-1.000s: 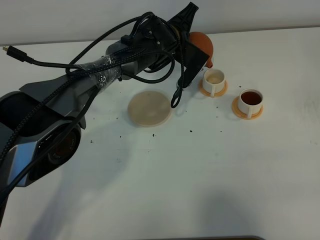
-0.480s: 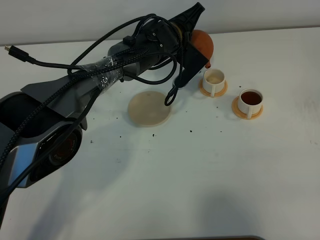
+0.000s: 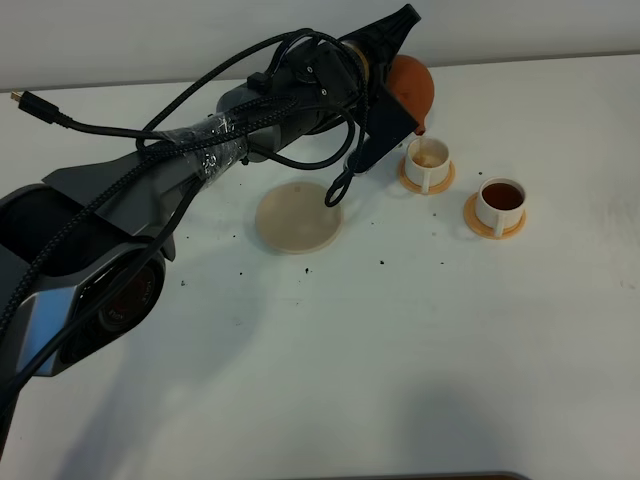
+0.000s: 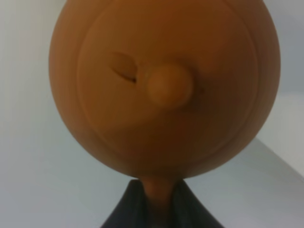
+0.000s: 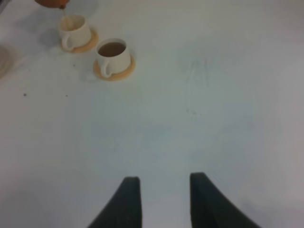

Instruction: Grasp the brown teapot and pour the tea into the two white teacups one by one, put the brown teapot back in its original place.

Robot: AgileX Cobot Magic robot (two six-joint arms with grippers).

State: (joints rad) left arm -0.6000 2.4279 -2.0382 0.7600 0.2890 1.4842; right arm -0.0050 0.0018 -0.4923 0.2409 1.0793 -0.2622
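My left gripper (image 3: pixel 390 72) is shut on the loop handle of the brown teapot (image 3: pixel 411 88) and holds it tilted in the air at the back of the table. The spout hangs just above the left white teacup (image 3: pixel 429 160), which holds a little pale liquid. The right white teacup (image 3: pixel 500 200) holds dark tea (image 3: pixel 502 196). Both stand on orange-tan saucers. In the left wrist view the teapot's lid and knob (image 4: pixel 168 85) fill the frame, with the handle between the fingers (image 4: pixel 133 209). The beige coaster (image 3: pixel 298 217) is bare. My right gripper (image 5: pixel 164 199) is open and empty, well away from both cups (image 5: pixel 76 31) (image 5: pixel 113 54).
A black cable loop (image 3: pixel 337 185) hangs from the left arm over the coaster's edge. Small dark specks (image 3: pixel 385 263) lie scattered on the white table (image 3: pixel 420 340). The wall runs along the table's far edge behind the teapot.
The left gripper and teapot have shifted slightly right and up, with the spout now over the left cup. The hanging cable loop has swung left. The cups and coaster have not moved.
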